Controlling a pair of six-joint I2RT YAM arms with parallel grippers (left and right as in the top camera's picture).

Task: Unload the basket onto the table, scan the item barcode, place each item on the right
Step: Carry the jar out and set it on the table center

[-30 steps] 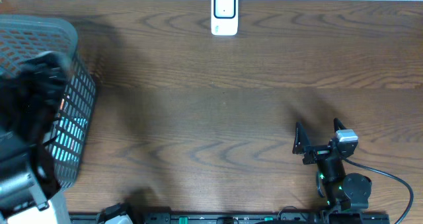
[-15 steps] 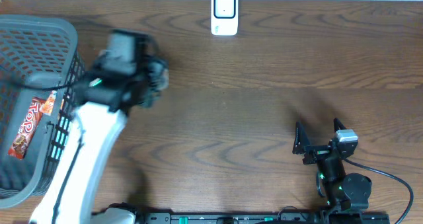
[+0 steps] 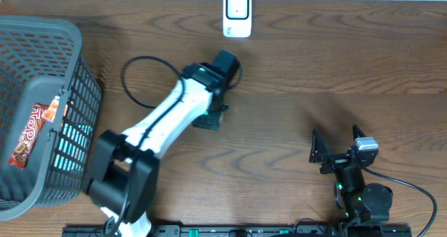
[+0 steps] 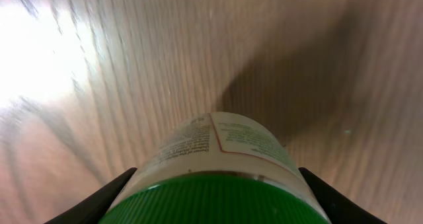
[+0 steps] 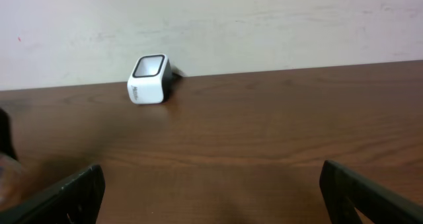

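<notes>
Overhead: the wooden table (image 3: pixel 293 69) carries a white scanner (image 3: pixel 237 13) at its far edge, centre. A grey mesh basket (image 3: pixel 84 90) fills the left end, with a red snack packet (image 3: pixel 31 132) lying inside it. The left arm reaches diagonally from the near left toward the scanner, and a black cable (image 3: pixel 125 77) loops beside it. The left gripper (image 3: pixel 225 63) sits short of the scanner, with bare wood between them. From above, its own body hides whatever it carries. The right gripper (image 3: pixel 335 149) rests at the near right, well apart from everything else, with its jaws spread wide and nothing between them.

Left wrist: the gripper is clamped on a bottle (image 4: pixel 221 145), with one dark finger (image 4: pixel 99 204) against each flank. The green cap (image 4: pixel 218 201) faces the camera. The bottle's long axis runs straight out along the gripper, bottom end leading, over blurred wood. The white label (image 4: pixel 244 135) is turned upward, showing small print and a red-outlined panel. No barcode can be made out on the visible side.

Right wrist: the scanner stands upright at the table's back edge, against the pale wall (image 5: pixel 264 19), with its dark window tilted upward. Open wood lies in front of it. Something dark and blurred intrudes at the left edge, too unclear to identify.
</notes>
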